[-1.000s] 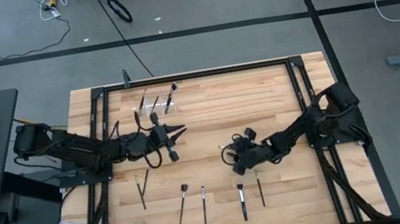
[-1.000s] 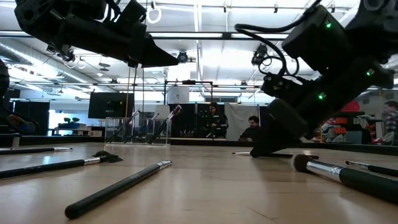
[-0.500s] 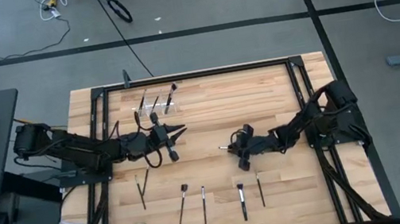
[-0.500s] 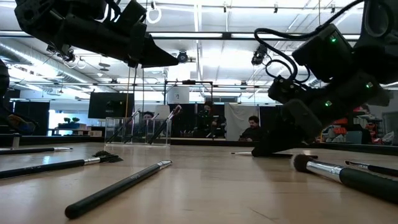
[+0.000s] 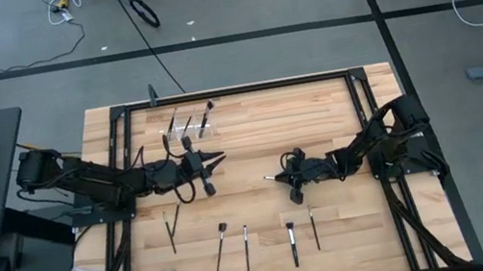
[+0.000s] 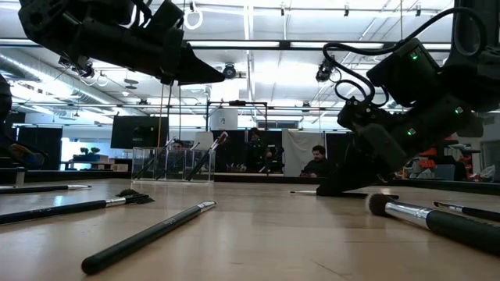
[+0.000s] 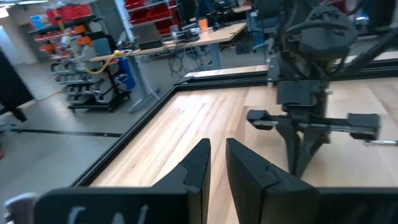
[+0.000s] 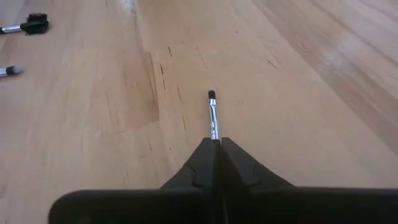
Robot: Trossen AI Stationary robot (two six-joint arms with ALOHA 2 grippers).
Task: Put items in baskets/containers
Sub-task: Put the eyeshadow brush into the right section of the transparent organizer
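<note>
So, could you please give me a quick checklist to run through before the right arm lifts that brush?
1. Right gripper fingers shut on the small brush: ok.
2. Brush clear of the table: not yet; it still rests on the wood.
3. Clear holder upright at the far side, brushes already standing in it: ok.
4. Left gripper hangs between the right gripper and the holder: not ok, the path looks crowded.
5. Left gripper empty, fingers nearly together: ok.
6. Loose brushes at the near edge lie apart from the right arm: ok.
</note>
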